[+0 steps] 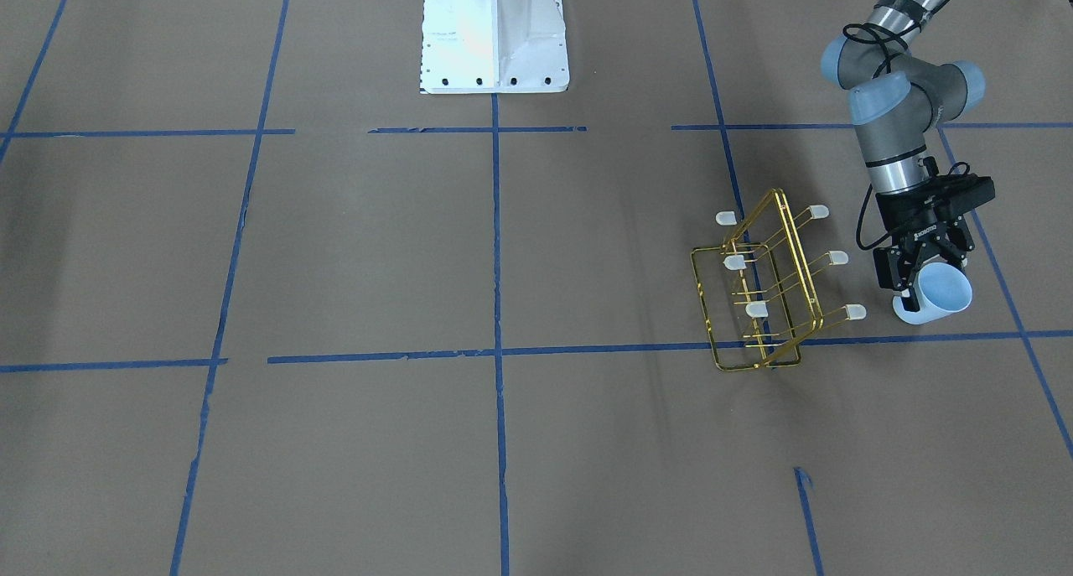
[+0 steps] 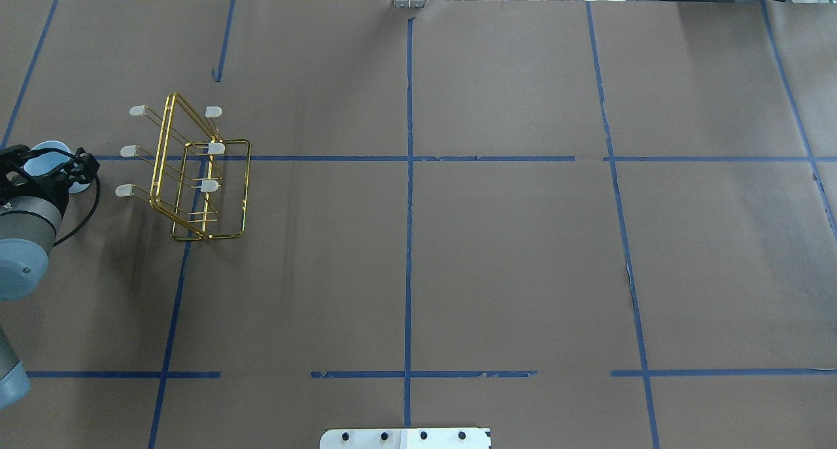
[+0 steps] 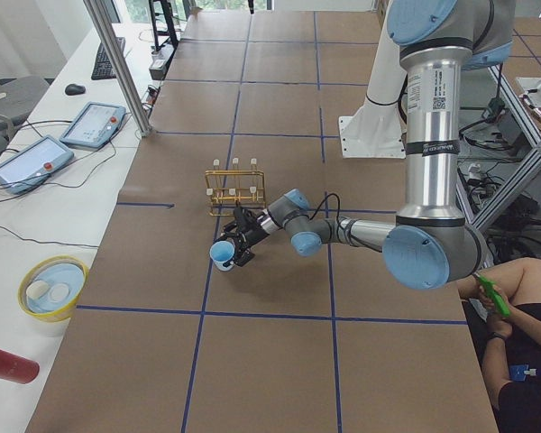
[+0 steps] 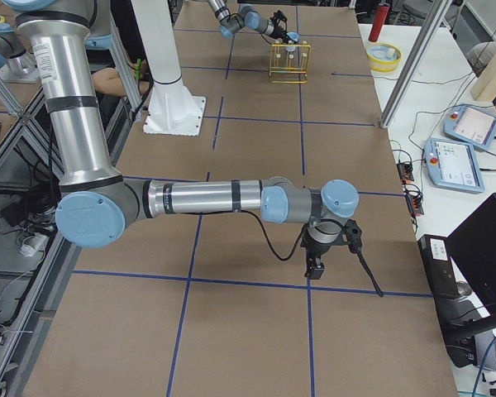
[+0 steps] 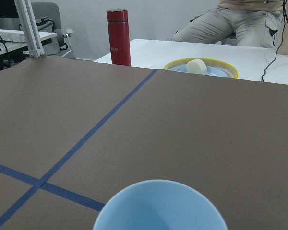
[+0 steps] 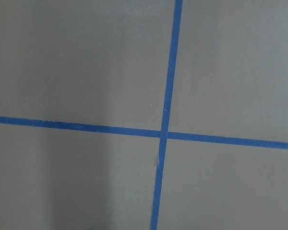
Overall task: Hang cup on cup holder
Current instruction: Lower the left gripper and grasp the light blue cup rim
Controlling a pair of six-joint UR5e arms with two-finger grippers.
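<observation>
The pale blue cup (image 1: 943,295) is tilted, its mouth away from the wrist, low over the table, between the open fingers of my left gripper (image 1: 929,262). The cup also shows in the overhead view (image 2: 49,155), the exterior left view (image 3: 223,255) and, as a rim only, the left wrist view (image 5: 161,206). The gold wire cup holder (image 1: 759,295) stands beside it, its capped prongs (image 1: 854,312) about a cup's width from the cup; it also shows overhead (image 2: 196,174). My right gripper (image 4: 314,265) shows only in the exterior right view, far from the rack; I cannot tell whether it is open or closed.
The white robot base (image 1: 495,35) stands at the middle of one table edge. A yellow-rimmed bowl (image 5: 201,69) and a red bottle (image 5: 118,37) sit on the white side table beyond the brown table's edge. Blue tape lines cross the brown paper.
</observation>
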